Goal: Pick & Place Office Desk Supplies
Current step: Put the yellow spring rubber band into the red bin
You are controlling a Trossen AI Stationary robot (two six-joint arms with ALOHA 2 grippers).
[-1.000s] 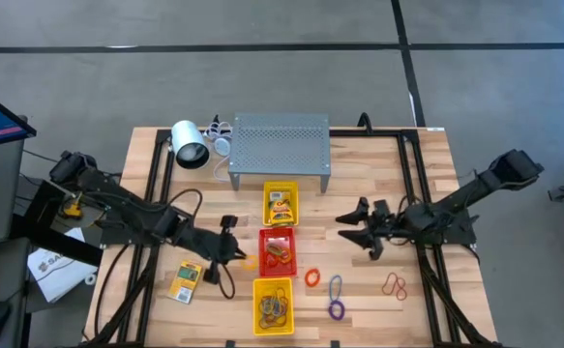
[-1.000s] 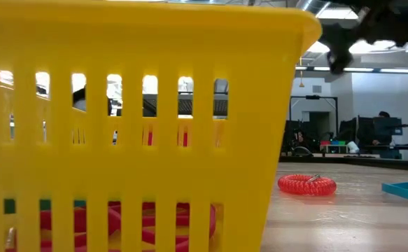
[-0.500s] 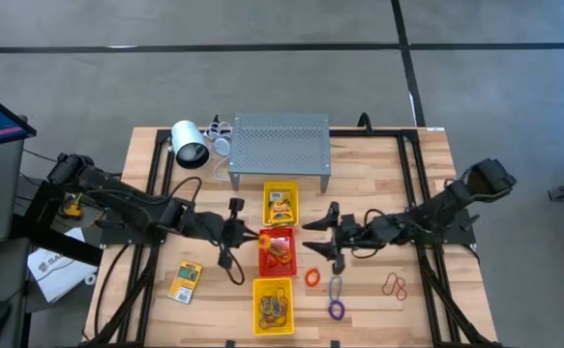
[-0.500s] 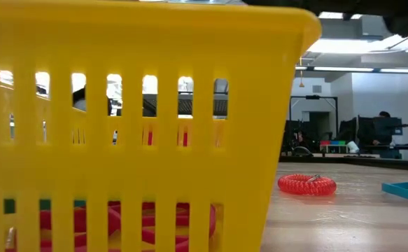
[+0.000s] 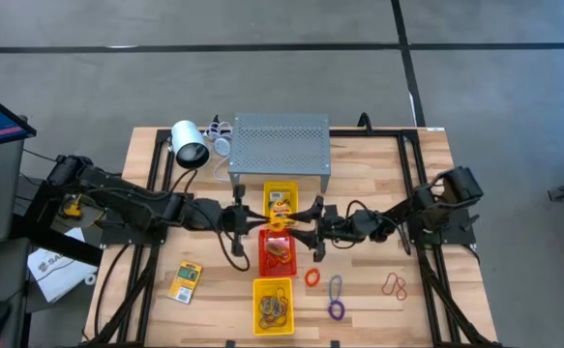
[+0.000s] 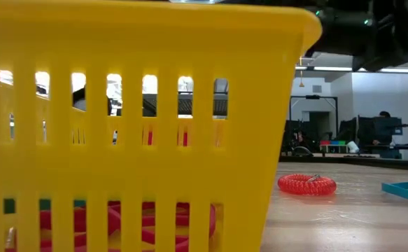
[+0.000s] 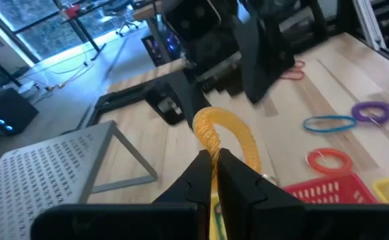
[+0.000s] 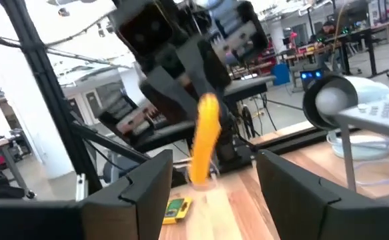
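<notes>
My left gripper [image 7: 211,160] is clenched on the yellow coil ring [image 7: 229,137], holding it upright above the trays so its loop is exposed. My right gripper [image 8: 211,173] faces it with fingers spread either side, positioned, I judge, for a handover

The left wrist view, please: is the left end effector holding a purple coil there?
No, the left end effector is shut on an orange coil, while the purple loop lies on the table.
</notes>
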